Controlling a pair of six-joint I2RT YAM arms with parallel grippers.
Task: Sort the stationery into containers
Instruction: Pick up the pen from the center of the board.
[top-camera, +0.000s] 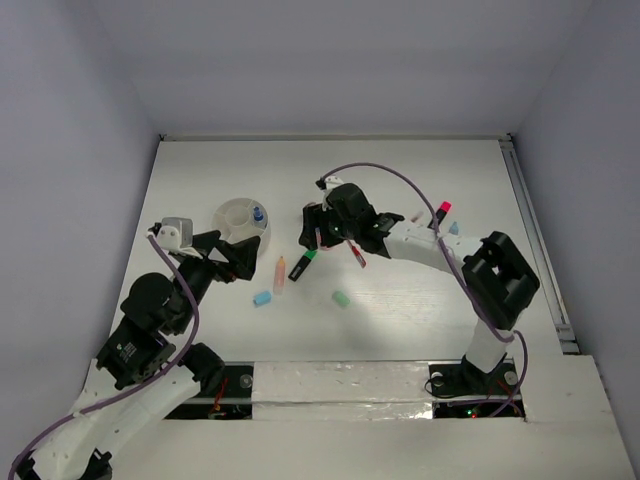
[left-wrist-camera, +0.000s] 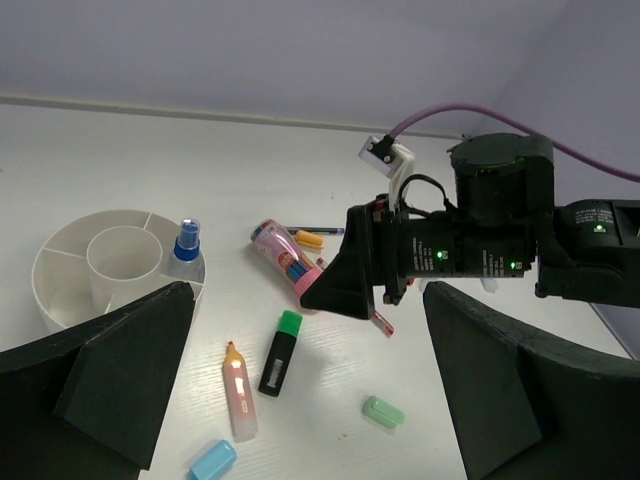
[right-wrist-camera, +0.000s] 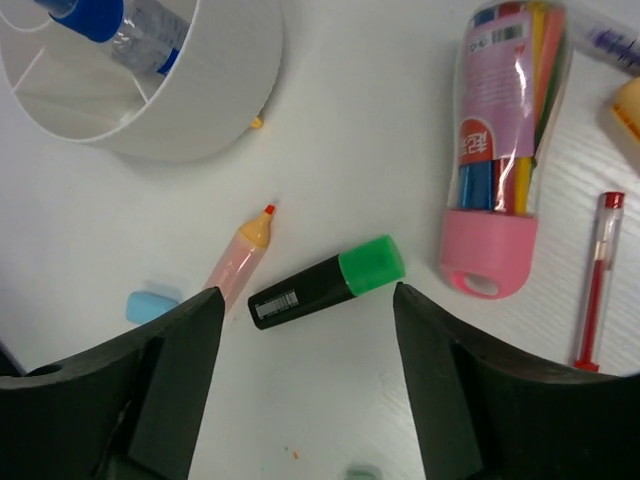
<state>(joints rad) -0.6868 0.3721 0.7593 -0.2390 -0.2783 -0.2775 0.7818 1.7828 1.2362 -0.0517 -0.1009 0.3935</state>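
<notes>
The green marker (right-wrist-camera: 325, 283) is judged to be the piece now wanted. It lies flat on the bench (right-wrist-camera: 320, 400), directly below the right pincer (right-wrist-camera: 307, 300), whose jaws are spread apart and hold nothing. The marker is seen to lie almost along the line between the two jaws, so a turn of the wrist is advised before any descent, so that the barrel is taken across its width near the middle. The orange marker (right-wrist-camera: 238, 262) lies just beside the black end and should be kept out of the grip. The pink pen case (right-wrist-camera: 500, 150) lies near the cap end. Once lifted, the marker is to be carried to the white divided container (right-wrist-camera: 200, 110), where a blue-capped item (right-wrist-camera: 90, 15) is already lodged. The left pincer (top-camera: 235, 255) is held wide and empty near that container.
</notes>
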